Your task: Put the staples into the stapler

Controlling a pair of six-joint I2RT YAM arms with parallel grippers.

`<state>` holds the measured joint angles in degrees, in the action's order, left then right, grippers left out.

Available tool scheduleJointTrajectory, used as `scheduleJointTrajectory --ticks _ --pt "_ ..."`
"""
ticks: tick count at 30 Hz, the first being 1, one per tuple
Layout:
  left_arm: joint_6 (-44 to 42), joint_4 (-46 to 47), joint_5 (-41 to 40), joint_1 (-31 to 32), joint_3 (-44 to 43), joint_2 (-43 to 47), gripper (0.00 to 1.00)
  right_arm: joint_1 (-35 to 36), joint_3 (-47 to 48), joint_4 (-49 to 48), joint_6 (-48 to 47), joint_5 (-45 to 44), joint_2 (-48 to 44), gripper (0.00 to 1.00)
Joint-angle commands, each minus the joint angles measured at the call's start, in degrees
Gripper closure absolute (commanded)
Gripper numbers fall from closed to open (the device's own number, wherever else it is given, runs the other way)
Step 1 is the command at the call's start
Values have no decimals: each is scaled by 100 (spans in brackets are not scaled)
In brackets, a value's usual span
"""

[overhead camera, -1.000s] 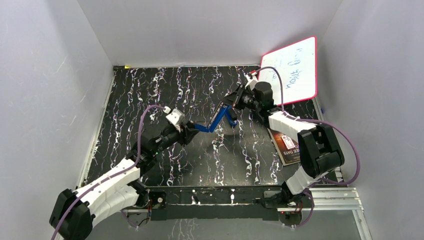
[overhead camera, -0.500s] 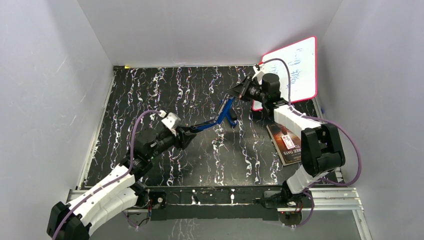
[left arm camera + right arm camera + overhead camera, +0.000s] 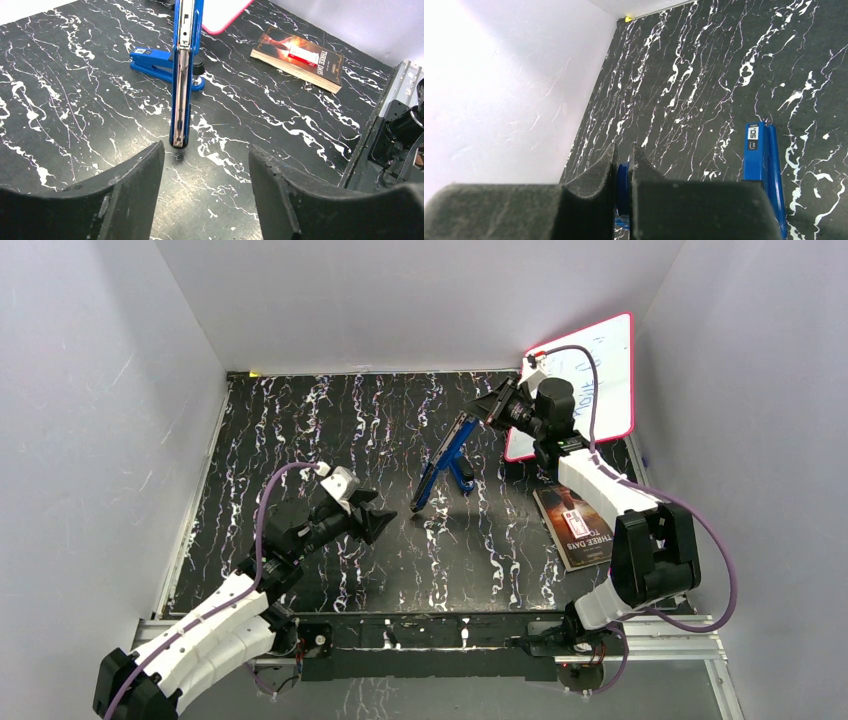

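Observation:
The blue stapler (image 3: pixel 441 466) is swung open in the middle of the table. Its long arm with a silvery channel (image 3: pixel 181 75) slants down from my right gripper (image 3: pixel 490 412) to a tip just above the table. A second blue stapler (image 3: pixel 157 61) lies beside it. The right gripper (image 3: pixel 624 150) is shut on the arm's upper blue end (image 3: pixel 623 182). My left gripper (image 3: pixel 385 523) stands open a little short of the arm's lower tip, and nothing is between its fingers (image 3: pixel 206 150). No loose staples show, and I cannot tell whether any lie in the channel.
A book (image 3: pixel 575 525) with a small red-and-white box (image 3: pixel 300 52) on it lies at the right. A red-edged whiteboard (image 3: pixel 590 375) leans in the back right corner. White walls close in the black marbled table (image 3: pixel 300 430).
The left gripper let go of the stapler arm's lower end, opened and drew back toward the near left. The right gripper raised the upper end toward the back right, so the arm stands steeper.

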<state>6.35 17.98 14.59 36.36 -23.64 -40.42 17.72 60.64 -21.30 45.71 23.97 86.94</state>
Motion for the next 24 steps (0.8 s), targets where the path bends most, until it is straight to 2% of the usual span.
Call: scheduleJointTrajectory --ticks 1,4,11,17,24 --pt "-130 364 5 13 -178 -49 37 -14 285 -485 461 110 -327 100" --pt "-351 712 113 16 -347 -487 30 -14 166 -535 588 142 -434 100" --pt "-589 1564 716 12 -1010 -2010 26 -15 -249 -801 1016 48 -766 100" --pt "-746 1917 1043 22 -1335 -2951 25 -14 -360 -920 1198 111 -889 100" --pt "-951 2115 1072 26 -1605 -3470 28 -17 -447 -948 1257 155 -998 100"
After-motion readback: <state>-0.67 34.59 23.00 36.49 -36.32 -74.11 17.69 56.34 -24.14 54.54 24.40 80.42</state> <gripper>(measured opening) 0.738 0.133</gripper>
